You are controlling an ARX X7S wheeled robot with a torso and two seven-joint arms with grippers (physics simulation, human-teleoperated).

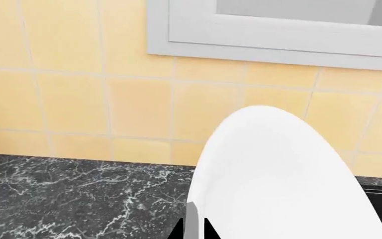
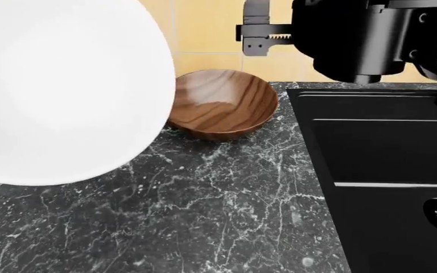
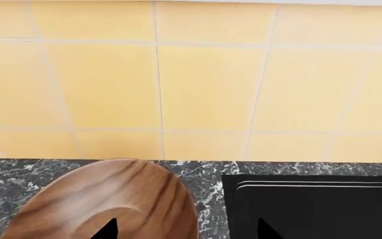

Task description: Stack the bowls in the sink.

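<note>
White bowl raised, brown bowl on the counter

Left wrist: left gripper [image 1: 194, 230] clamps the white bowl [image 1: 284, 179]. Head: brown bowl [image 2: 220, 104] sits beside the sink [image 2: 386, 148]. Right wrist: right gripper [image 3: 185, 230] spread wide (tips only visible).

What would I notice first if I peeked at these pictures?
A huge white bowl fills the left of the head view, lifted close to the camera. Behind it, a shiny brown wooden bowl sits on the dark marble counter by the yellow tiled wall. The black sink is on the right, with a black robot arm above it.
</note>
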